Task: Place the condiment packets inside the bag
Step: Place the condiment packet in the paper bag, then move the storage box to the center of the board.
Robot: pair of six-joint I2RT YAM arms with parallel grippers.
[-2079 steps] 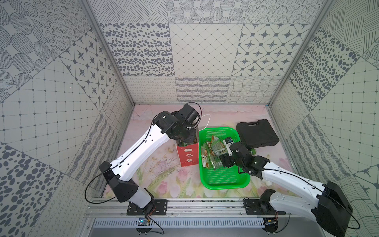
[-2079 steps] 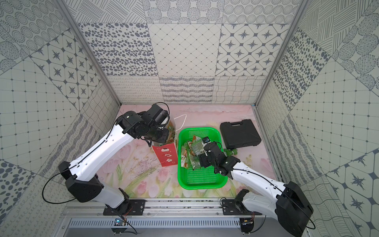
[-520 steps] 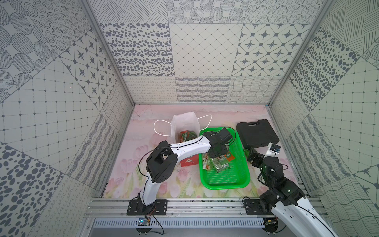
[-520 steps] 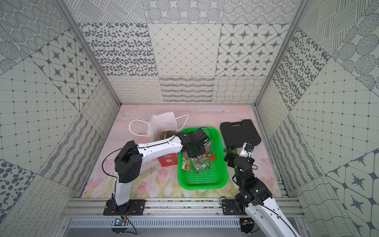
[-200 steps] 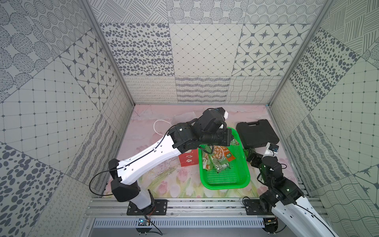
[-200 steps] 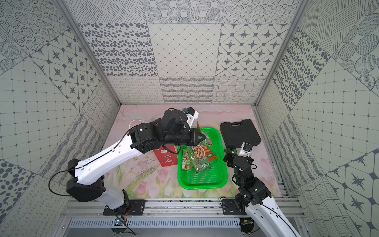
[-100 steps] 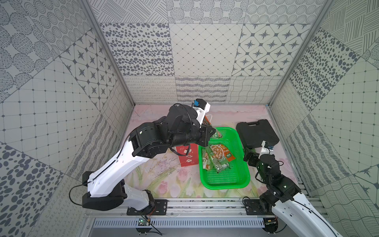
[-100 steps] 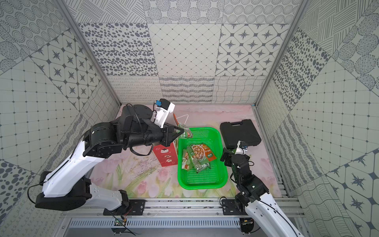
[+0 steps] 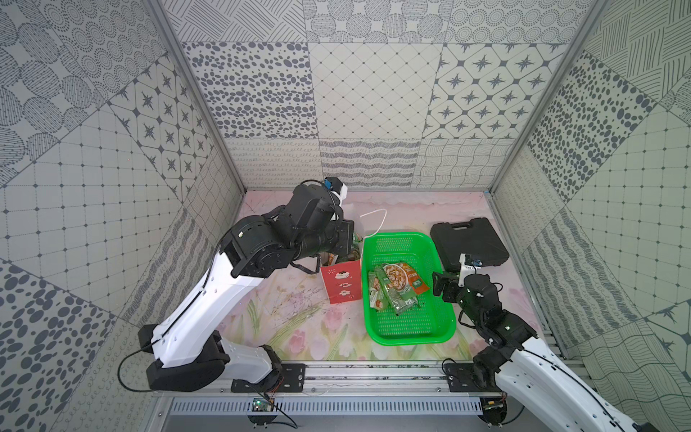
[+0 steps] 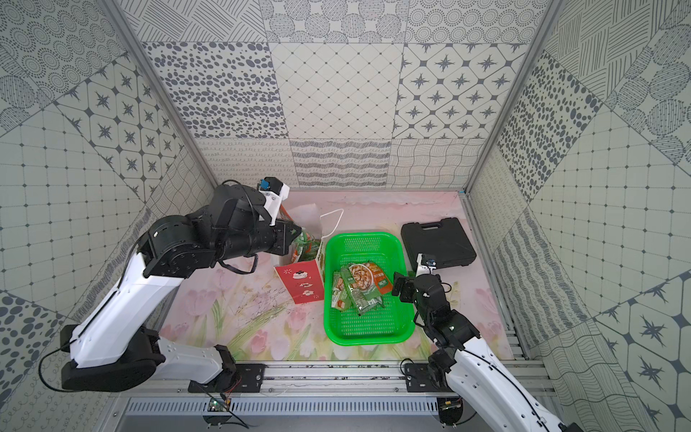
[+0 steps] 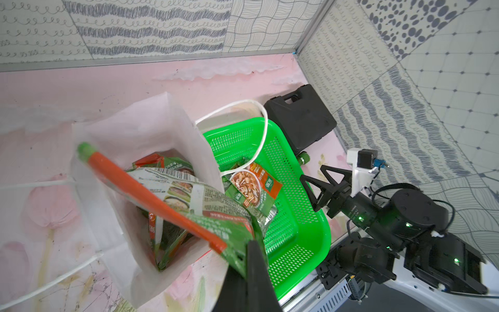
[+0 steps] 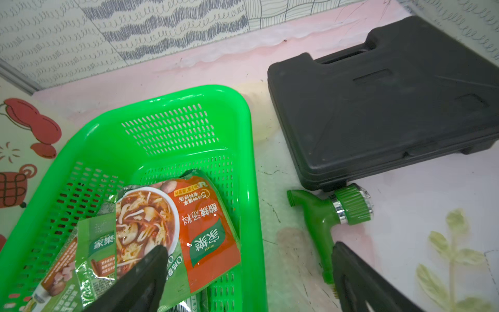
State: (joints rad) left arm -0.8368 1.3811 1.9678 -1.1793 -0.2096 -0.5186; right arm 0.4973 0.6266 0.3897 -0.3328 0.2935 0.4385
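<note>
left gripper [image 11: 249,250] clamps packet [image 11: 189,205] over bag [image 11: 140,127], tips mostly cut off
right gripper [image 12: 248,248] wide; soup packet [image 12: 189,229] in basket [image 12: 172,97] reads 家樂, upside down

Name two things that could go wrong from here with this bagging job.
1. The held packet lies slantwise over the mouth of the bag; released from the left pincer, it may catch the rim.
2. The bag's cord handle drapes over the green basket; a reaching arm might snag it and tip the bag.
</note>
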